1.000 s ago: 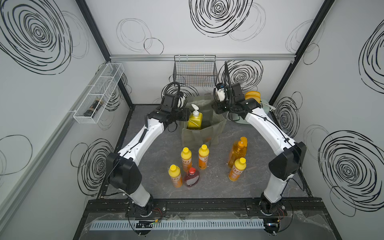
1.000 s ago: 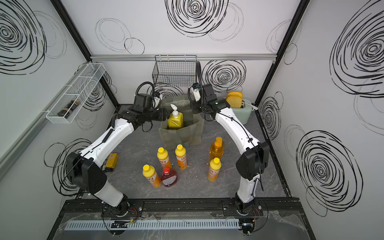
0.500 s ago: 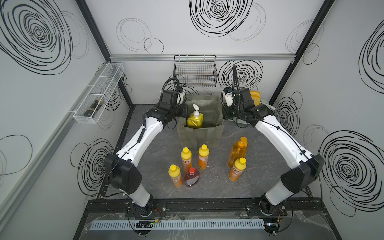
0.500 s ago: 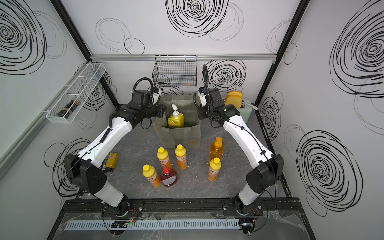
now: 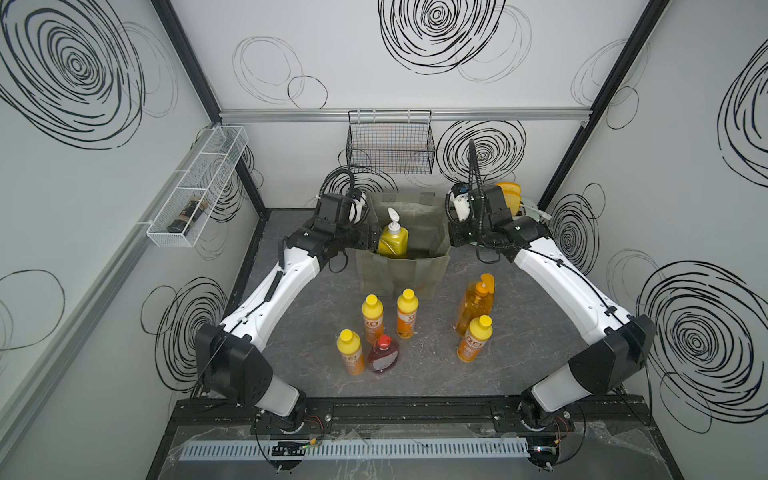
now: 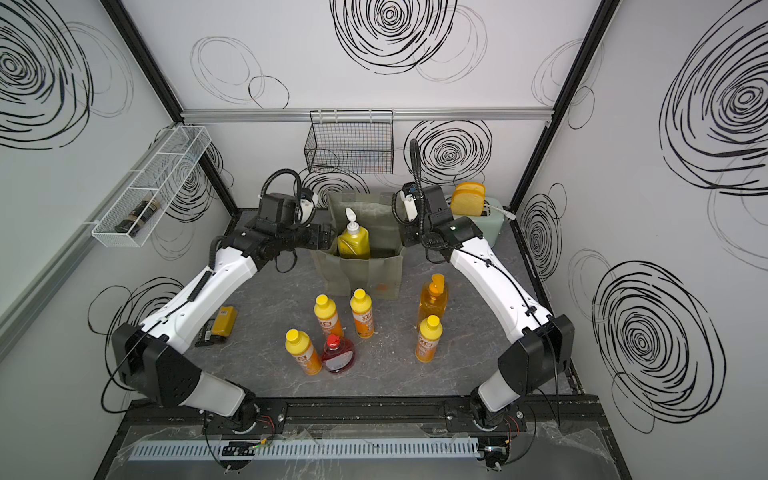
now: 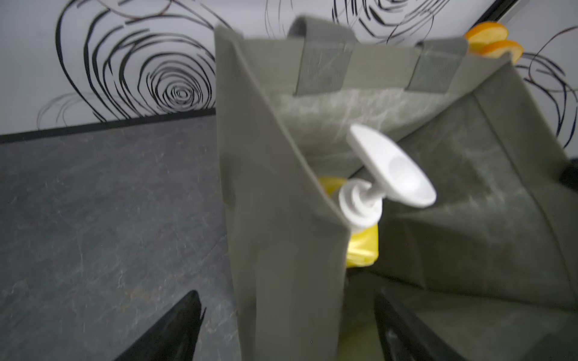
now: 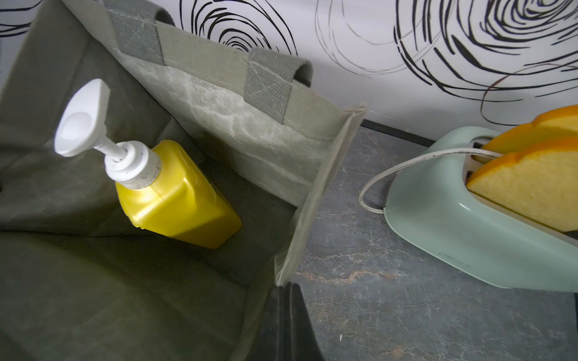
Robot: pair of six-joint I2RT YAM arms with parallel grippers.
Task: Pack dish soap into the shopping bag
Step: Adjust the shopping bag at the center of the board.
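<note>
The grey-green shopping bag [image 5: 401, 274] [image 6: 361, 274] stands open at the back of the table, with a big yellow white-pump dish soap bottle [image 5: 392, 241] [image 8: 175, 197] leaning inside. My left gripper [image 5: 370, 239] [image 7: 287, 293] is open, its fingers either side of the bag's left wall. The right gripper [image 5: 451, 239] [image 8: 286, 286] is shut on the rim of the bag's right wall. In front of the bag stand small orange yellow-capped bottles [image 5: 372, 318] [image 5: 407, 313] [image 5: 351, 351] [image 5: 473, 338], an amber pump bottle [image 5: 473, 303] and a squat red bottle [image 5: 383, 355].
A mint toaster [image 6: 482, 216] [image 8: 469, 218] holding orange slices sits right of the bag, close to my right wrist. A black wire basket [image 5: 390, 147] hangs on the back wall. A white wire shelf [image 5: 195, 195] holds a dark jar. A yellow-black object [image 6: 222, 324] lies under my left arm.
The right gripper moved outward and spread the bag's mouth wider. The right gripper closed on the right rim. The left gripper opened wider, and now straddles the left wall.
</note>
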